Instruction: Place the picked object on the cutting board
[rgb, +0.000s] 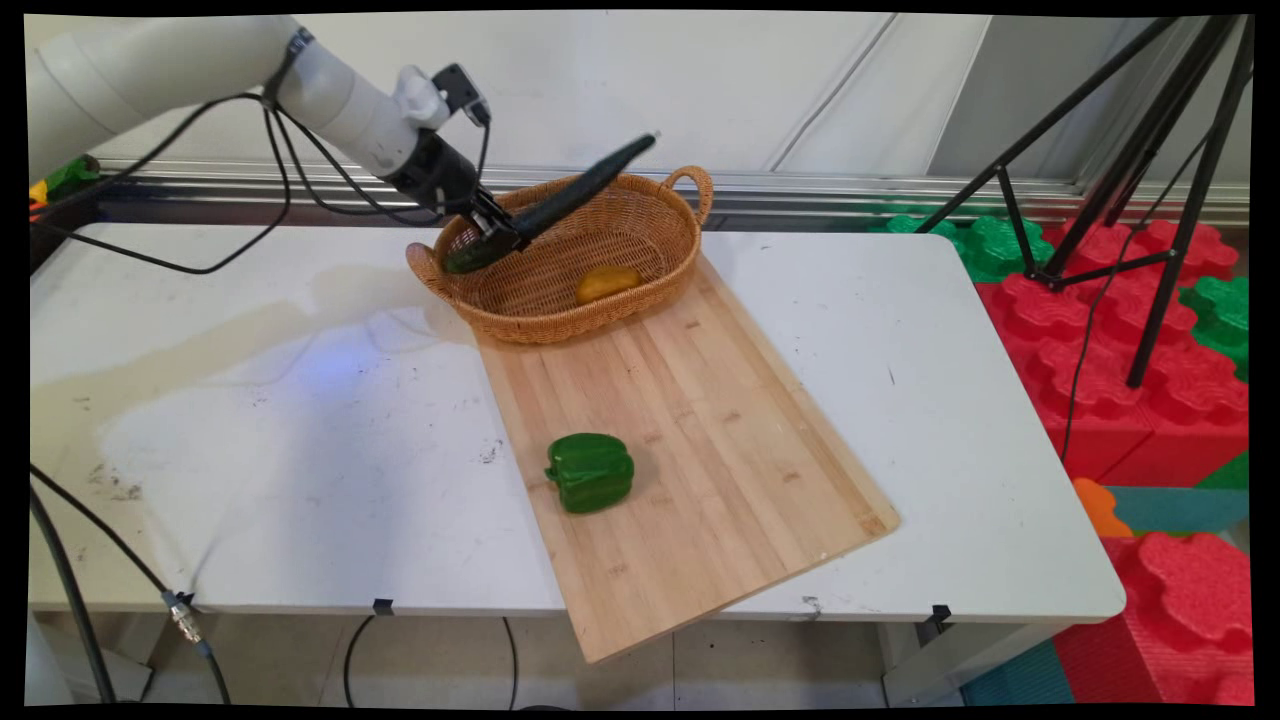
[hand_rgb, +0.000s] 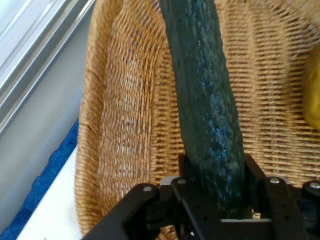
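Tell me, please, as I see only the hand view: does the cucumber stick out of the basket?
Observer: Yes. The cucumber slants up, and its far end is above the rim of the basket.
Operator: What is the yellow thing at my right edge?
Observer: A small yellow fruit, lying alone on the basket's floor.
Operator: Is anything outside the basket?
Observer: A green pepper lies on a wooden board.
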